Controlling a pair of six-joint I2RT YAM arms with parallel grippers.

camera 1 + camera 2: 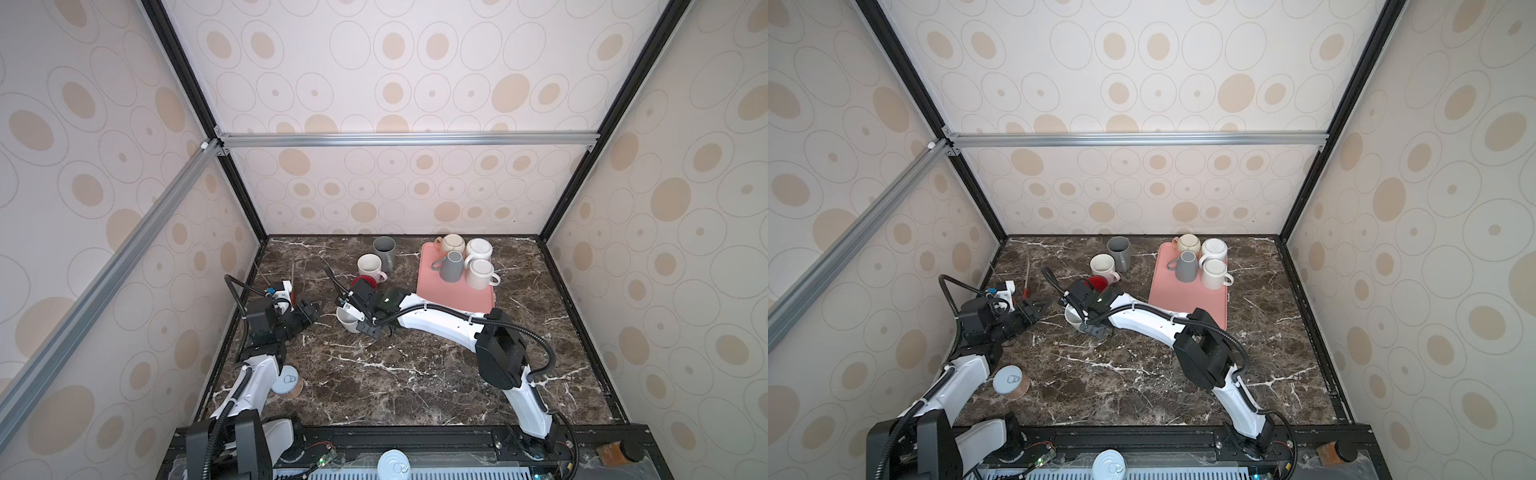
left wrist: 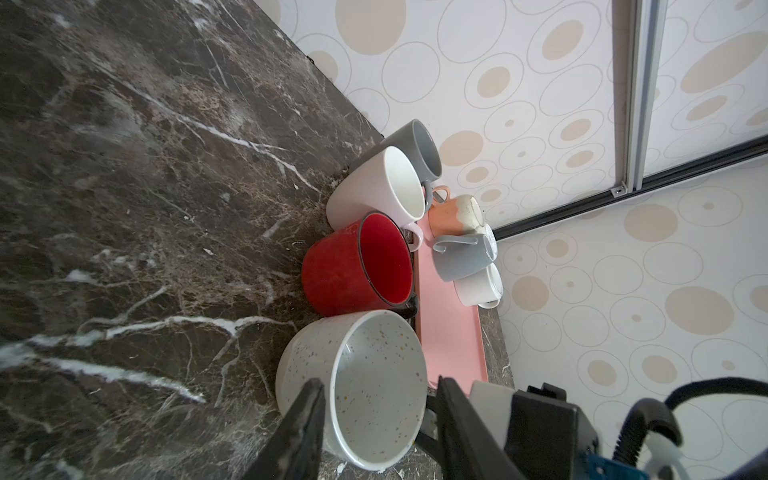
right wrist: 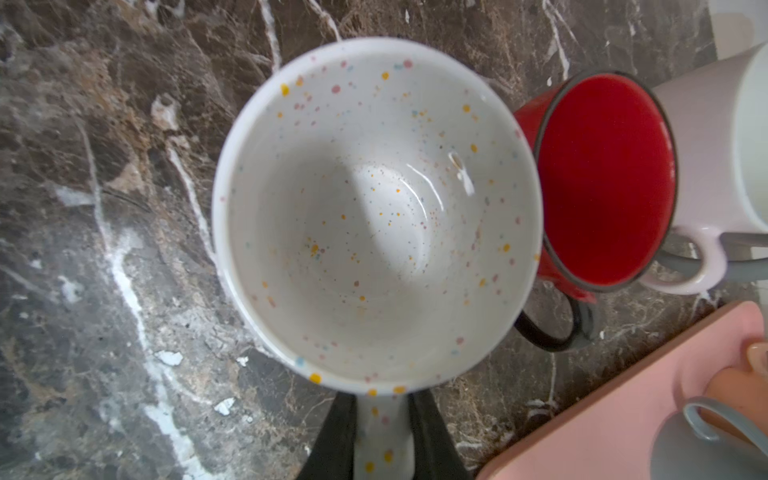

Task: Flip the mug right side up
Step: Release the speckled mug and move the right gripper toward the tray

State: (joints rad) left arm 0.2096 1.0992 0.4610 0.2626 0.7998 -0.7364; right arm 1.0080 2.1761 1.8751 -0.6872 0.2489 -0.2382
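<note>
As judged from mouth-up stance on table (image 3: 83, 249), count speckled mug (image 3: 374, 216) turned; pending: retraction of right claw (image 3: 382, 401) astride handle (image 3: 384, 440), grip undeterminable.

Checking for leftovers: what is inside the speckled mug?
Nothing: the speckled mug is empty down to its bare floor. The tabletop beneath it is bare.
</note>
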